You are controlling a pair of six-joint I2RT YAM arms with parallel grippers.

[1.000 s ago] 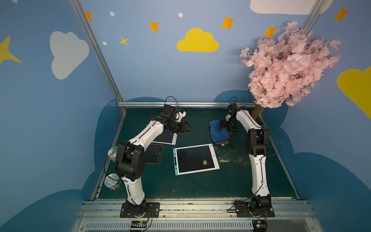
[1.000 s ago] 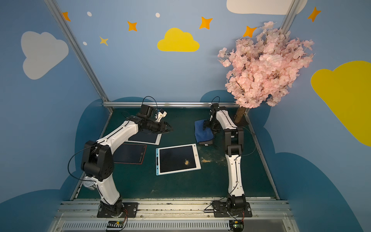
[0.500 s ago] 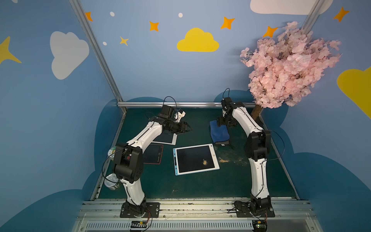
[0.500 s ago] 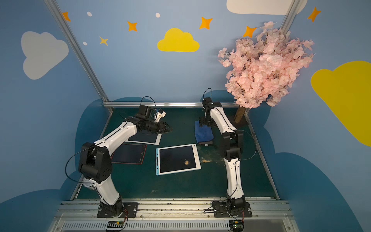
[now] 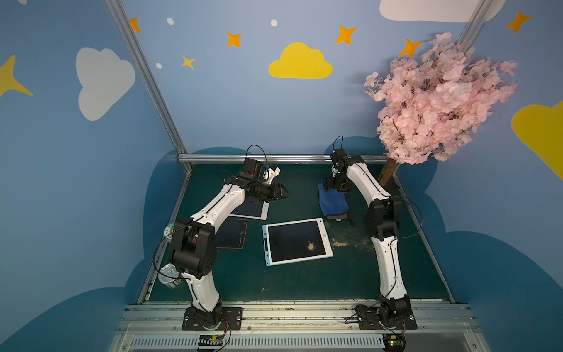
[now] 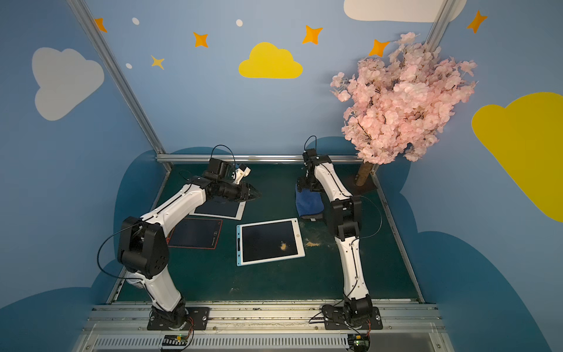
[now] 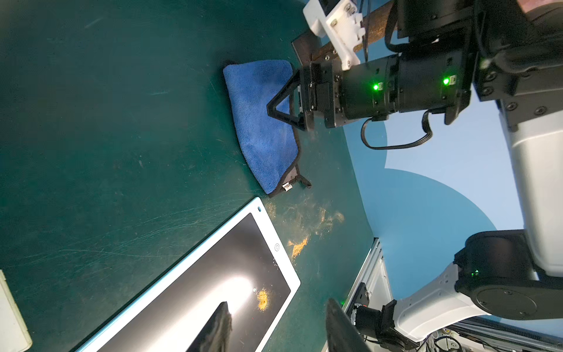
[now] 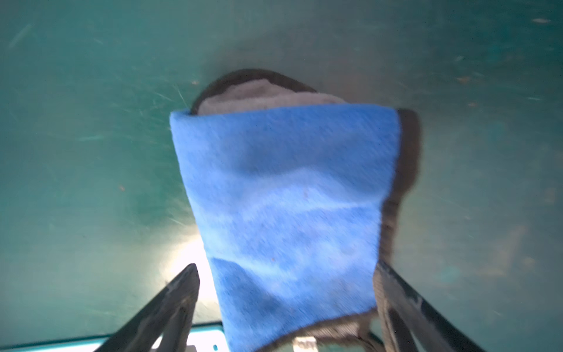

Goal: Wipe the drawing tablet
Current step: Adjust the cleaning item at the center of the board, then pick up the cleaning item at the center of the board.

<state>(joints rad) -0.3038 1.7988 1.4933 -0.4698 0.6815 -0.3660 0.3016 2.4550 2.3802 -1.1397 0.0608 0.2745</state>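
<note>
Tabletop (image 5: 304, 283): green, scuffed, blue walls on three sides.

Tree (image 5: 435, 100): pink blossom, far right corner, with the trunk base standing on the tabletop.

Tablet (image 5: 297, 240): white frame, blue left edge, dark screen. It lies flat at mid-tabletop between the two arms, and neither arm touches it.

Red tablet (image 5: 233, 233): just left of it. White tablet (image 5: 253, 208): behind the red one, partly under the left arm.

Cloth (image 5: 333, 202): blue, folded, dark underside showing at the edges. It lies flat behind the tablet's far right corner, apart from it.

Right claw (image 8: 286, 268): points down over the cloth's far end, fingers spread wide, one on each side of the cloth. The wrist view is blurred, so contact cannot be told.

Left claw (image 5: 285, 193): in the air over the white tablet's corner, fingers partly apart, nothing between them.

Crumbs (image 5: 310, 245): small orange patch on the screen near its right edge. More lie scattered on the tabletop just right of the frame.
</note>
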